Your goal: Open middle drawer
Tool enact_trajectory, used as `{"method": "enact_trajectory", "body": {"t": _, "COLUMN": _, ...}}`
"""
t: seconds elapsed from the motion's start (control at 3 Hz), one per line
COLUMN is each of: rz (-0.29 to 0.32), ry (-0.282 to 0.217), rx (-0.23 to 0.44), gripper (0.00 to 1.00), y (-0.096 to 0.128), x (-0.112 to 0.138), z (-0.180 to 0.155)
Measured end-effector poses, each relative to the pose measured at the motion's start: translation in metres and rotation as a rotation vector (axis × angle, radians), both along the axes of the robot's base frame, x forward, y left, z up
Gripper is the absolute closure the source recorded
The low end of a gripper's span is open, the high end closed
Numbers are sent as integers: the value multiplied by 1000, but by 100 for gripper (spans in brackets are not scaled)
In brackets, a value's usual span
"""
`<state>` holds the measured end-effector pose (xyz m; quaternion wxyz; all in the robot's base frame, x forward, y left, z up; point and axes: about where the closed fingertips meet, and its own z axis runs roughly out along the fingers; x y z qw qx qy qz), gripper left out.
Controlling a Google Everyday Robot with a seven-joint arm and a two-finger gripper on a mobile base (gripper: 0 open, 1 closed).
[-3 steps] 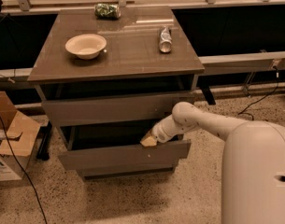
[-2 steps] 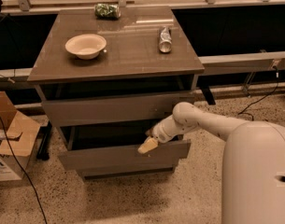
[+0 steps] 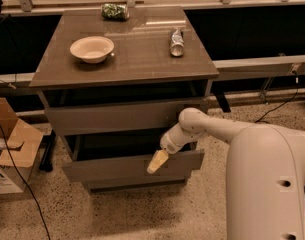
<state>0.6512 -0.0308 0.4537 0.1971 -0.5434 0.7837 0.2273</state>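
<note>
The grey-brown cabinet (image 3: 127,59) has three slab-front drawers. The middle drawer (image 3: 112,169) stands pulled out toward me, with its dark inside showing above its front. The top drawer (image 3: 112,118) is in, and the lowest drawer (image 3: 127,185) shows only as a narrow strip beneath. My gripper (image 3: 157,162) is pale yellow and hangs in front of the middle drawer's front face, right of centre, just below its upper edge. My white arm (image 3: 197,126) reaches in from the right.
On the cabinet top lie a beige bowl (image 3: 92,48), an upright silver can and a crumpled green bag (image 3: 115,11). An open cardboard box (image 3: 12,149) and a black cable (image 3: 14,179) are on the floor at left. My white body (image 3: 272,184) fills the lower right.
My gripper has barely moved, but its fingers have tilted down from the middle drawer's upper edge to its front face. The drawer stays pulled out about as far as before.
</note>
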Motion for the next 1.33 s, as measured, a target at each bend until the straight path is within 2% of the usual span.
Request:
{"method": "enact_trajectory", "body": {"t": 0.33, "rz": 55, "ry": 78, "rx": -131, "gripper": 27, "y": -15, "x": -16, "z": -15}}
{"method": "enact_trajectory", "body": {"t": 0.67, "rz": 94, "ry": 114, "rx": -204, "gripper": 50, "y": -27, "x": -29, "z": -22}}
{"method": "enact_trajectory", "body": {"t": 1.0, "rz": 108, "ry": 122, "rx": -220, "gripper": 74, "y": -32, "x": -35, "z": -23}}
{"method": "enact_trajectory", "body": {"t": 1.33, "rz": 77, "ry": 161, "rx": -165, "gripper": 70, "y": -35, "x": -62, "z": -20}}
